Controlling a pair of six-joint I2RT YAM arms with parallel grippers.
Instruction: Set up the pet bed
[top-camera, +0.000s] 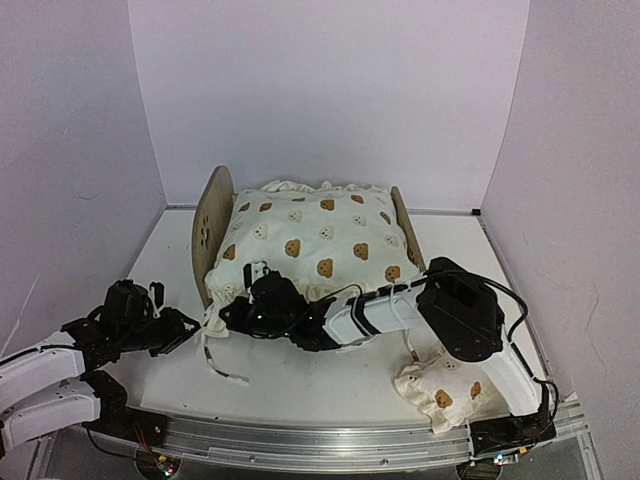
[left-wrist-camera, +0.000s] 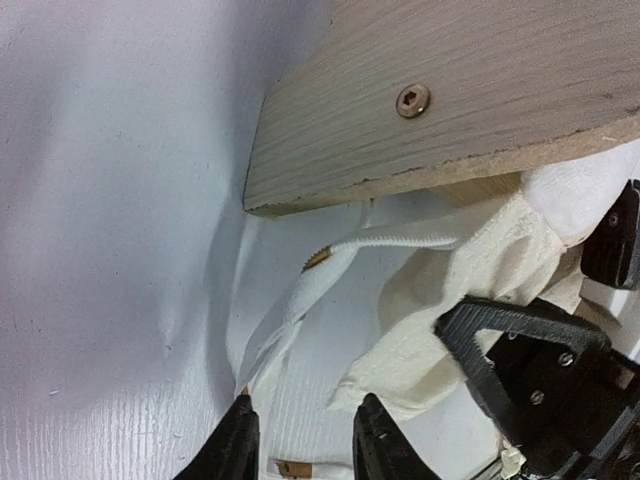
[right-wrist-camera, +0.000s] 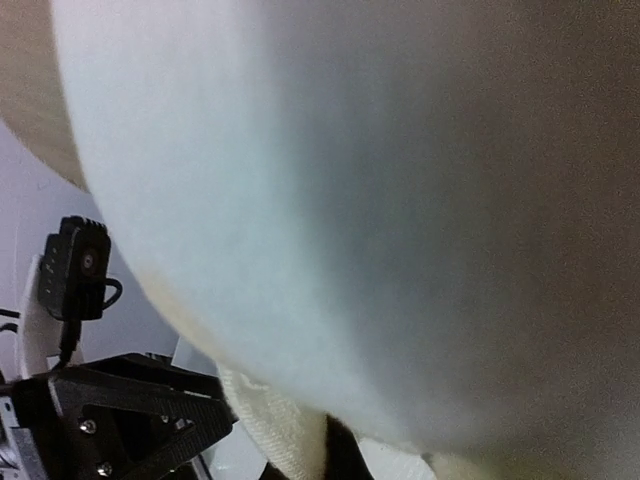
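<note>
Right gripper (top-camera: 232, 312): clamped the bear-print cushion (top-camera: 320, 235) at its near corner, by the pet bed (top-camera: 404, 232) headboard (top-camera: 208, 228).
Left gripper (left-wrist-camera: 305, 440): stood open over the tie (left-wrist-camera: 300, 300).
Needed: corner pulled taut — tie pinched squarely.

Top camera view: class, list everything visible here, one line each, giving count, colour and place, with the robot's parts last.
pet bed: one, light wood, middle of table
cushion: one, cream with brown bears, lying on the bed
pillow: one, cream with brown bears, table's near right corner
ties: two, white with brown marks, trailing from cushion's near left and near right corners
table: one, white, under everything
left hand: one, black, open, beside cushion's near left corner
right hand: one, black, shut, at that corner
</note>
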